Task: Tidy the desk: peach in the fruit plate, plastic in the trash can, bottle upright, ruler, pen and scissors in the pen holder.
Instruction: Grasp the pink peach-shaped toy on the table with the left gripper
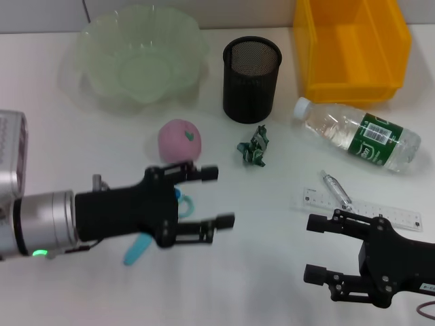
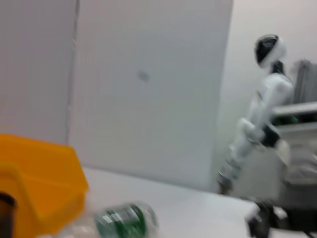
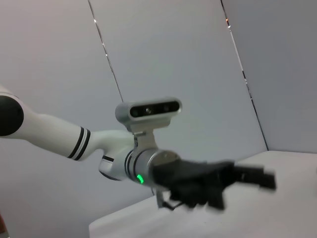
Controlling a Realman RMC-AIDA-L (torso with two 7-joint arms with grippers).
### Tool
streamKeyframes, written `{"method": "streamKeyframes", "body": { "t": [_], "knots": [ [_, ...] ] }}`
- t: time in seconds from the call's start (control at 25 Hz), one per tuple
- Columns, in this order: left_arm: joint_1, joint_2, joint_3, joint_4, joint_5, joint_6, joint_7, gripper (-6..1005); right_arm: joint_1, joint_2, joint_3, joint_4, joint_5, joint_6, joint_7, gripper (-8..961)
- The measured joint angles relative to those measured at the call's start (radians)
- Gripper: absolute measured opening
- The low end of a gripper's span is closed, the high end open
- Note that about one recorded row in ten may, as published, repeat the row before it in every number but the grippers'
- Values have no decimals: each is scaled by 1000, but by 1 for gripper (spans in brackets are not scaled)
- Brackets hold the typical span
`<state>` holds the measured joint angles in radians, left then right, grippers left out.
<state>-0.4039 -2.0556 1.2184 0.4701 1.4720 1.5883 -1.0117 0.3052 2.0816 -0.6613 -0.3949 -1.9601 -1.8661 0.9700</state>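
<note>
Both grippers hover with jaws apart; nothing is sorted yet.
Left gripper (image 1: 216, 197) hangs lower left, below the pink round peach (image 1: 180, 140), not lined up to take it; right gripper (image 1: 314, 248) waits lower right by the clear plastic ruler (image 1: 363, 210).

Counted: one peach (image 1: 179, 139), one bottle (image 1: 358, 134), one ruler (image 1: 387, 210), one pen holder (image 1: 251, 79), one wrapper (image 1: 253, 147), one yellow bin (image 1: 351, 47), one bowl (image 1: 141, 56).

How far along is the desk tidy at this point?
Nothing looks done. The peach sits on the table, not in the fruit plate. The plastic scrap, lying bottle, ruler, pen and scissors are all unplaced; the pen holder looks empty. The left claw hovers open near the peach, the right claw open beside the ruler.
</note>
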Motion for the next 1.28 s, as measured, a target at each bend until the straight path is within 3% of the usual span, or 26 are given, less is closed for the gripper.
{"method": "streamKeyframes", "body": {
  "t": [0.08,0.16,0.32,0.6,0.68,0.72,0.76,0.92,1.08,1.16,1.2,1.28],
  "knots": [
    [3,-20,-70,14,-8,-7,19,823,0,0,0,5,0,3,0,784],
    [-10,-23,-78,13,-24,-25,15,823,0,0,0,6,0,3,0,784],
    [-42,-19,-76,22,-38,-74,-51,823,1,0,0,7,0,2,0,784],
    [-110,-14,-52,159,50,-281,-364,822,0,1,0,9,0,0,-1,784],
    [-132,-13,-39,262,151,-359,-533,822,0,1,0,15,0,0,-1,784],
    [-132,-13,-39,262,151,-359,-533,822,0,1,0,15,0,0,-1,784],
    [-147,-13,-37,324,234,-387,-652,822,3,1,0,20,0,0,-1,784],
    [-172,-9,-37,409,385,-395,-849,822,7,2,-2,24,0,3,-2,784],
    [-214,-11,-34,559,690,-297,-1150,821,10,2,-2,24,0,8,-2,784],
    [-214,-11,-34,559,690,-297,-1150,821,12,2,-1,24,0,8,-2,784],
    [-231,-13,-23,592,778,-253,-1242,821,12,2,-1,24,0,8,-2,784],
    [-240,-14,-10,608,827,-235,-1303,821,13,2,0,24,0,9,-3,784]
  ]
}}
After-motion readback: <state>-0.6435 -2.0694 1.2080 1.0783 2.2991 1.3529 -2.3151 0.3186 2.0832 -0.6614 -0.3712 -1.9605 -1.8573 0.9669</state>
